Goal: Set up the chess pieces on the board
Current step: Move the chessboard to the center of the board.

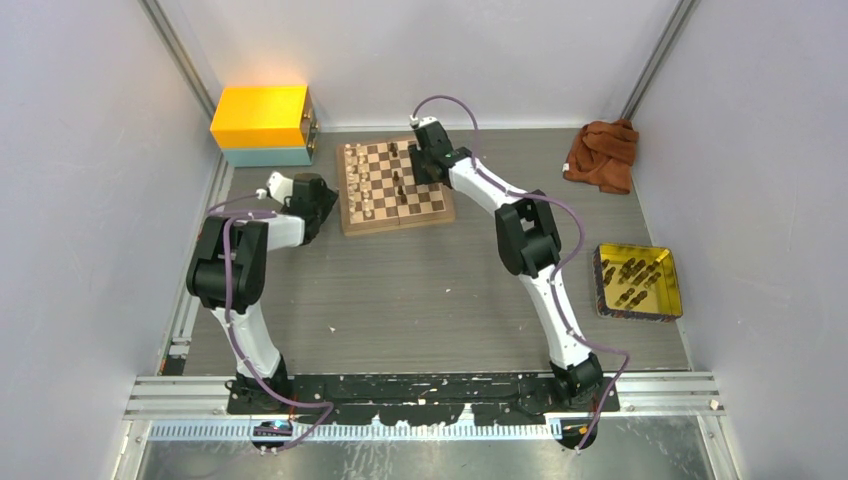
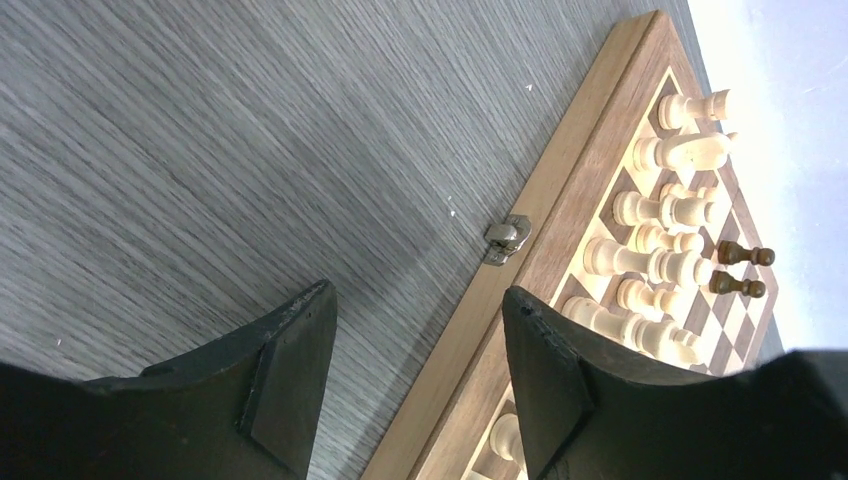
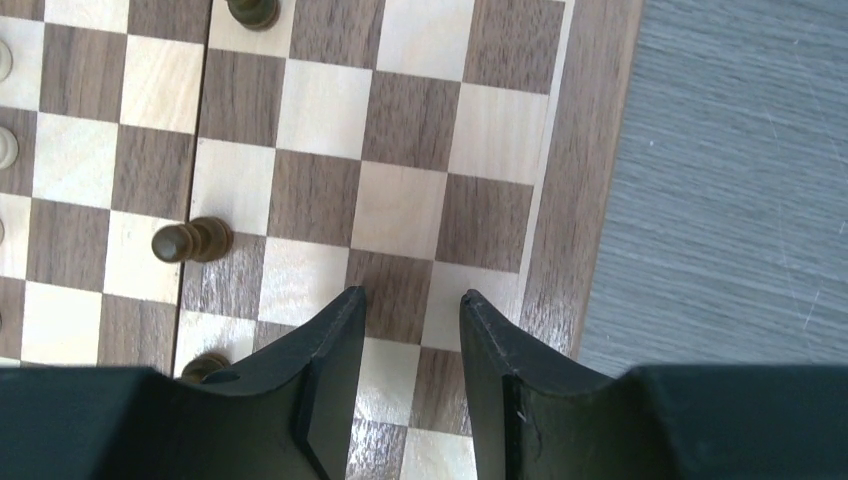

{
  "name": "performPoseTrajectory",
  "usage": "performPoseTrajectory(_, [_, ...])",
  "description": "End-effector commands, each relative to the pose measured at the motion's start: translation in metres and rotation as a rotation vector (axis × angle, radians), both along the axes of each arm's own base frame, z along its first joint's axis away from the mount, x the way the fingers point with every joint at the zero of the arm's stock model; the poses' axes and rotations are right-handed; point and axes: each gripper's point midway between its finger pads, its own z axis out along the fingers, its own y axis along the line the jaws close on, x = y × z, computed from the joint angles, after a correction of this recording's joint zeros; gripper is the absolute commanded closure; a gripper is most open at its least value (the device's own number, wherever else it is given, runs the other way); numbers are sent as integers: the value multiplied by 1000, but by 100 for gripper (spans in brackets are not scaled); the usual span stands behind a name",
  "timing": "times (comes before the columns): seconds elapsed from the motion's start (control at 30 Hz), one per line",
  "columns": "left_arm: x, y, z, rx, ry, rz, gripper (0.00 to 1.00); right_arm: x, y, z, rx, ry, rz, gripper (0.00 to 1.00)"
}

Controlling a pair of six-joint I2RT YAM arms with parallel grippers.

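Note:
The board [image 1: 428, 207] lies at the back of the table, a little left of centre. Cream chess pieces [image 2: 648, 262] stand in rows along its left side, with two dark pawns [image 2: 744, 256] beyond them. My left gripper [image 2: 418, 290] hangs open over the board's left border [image 2: 560, 210] and holds nothing. My right gripper [image 3: 411, 294] is open above bare squares near the board's right border [image 3: 585, 160], nothing between its fingers. Left of it a dark piece [image 3: 192, 240] stands on the centre seam, another dark piece [image 3: 252, 12] stands further up, and a third dark one [image 3: 205, 366] peeks from behind the finger.
A yellow tray [image 1: 670, 290] with several dark pieces sits at the right. A yellow and teal box [image 1: 262, 125] stands just left of the board. A brown cloth [image 1: 602, 153] lies at the back right. A metal latch [image 2: 507, 238] juts from the board's left edge.

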Motion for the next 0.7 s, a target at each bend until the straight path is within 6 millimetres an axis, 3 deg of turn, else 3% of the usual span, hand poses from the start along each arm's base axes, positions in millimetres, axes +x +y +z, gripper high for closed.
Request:
performPoseTrajectory(0.0, [-30, -5, -34, -25, 119, -19, 37, -52, -28, -60, -117, 209, -15, 54])
performPoseTrajectory(0.1, [-33, -5, -36, -29, 124, -11, 37, -58, -31, -64, -120, 213, -19, 54])
performPoseTrajectory(0.23, [-31, -4, -33, -28, 115, -3, 37, -54, -30, -52, -99, 178, -25, 52])
performPoseTrajectory(0.67, [-7, -5, -10, -25, 86, -4, 40, -14, -38, 16, -50, 25, -87, 50])
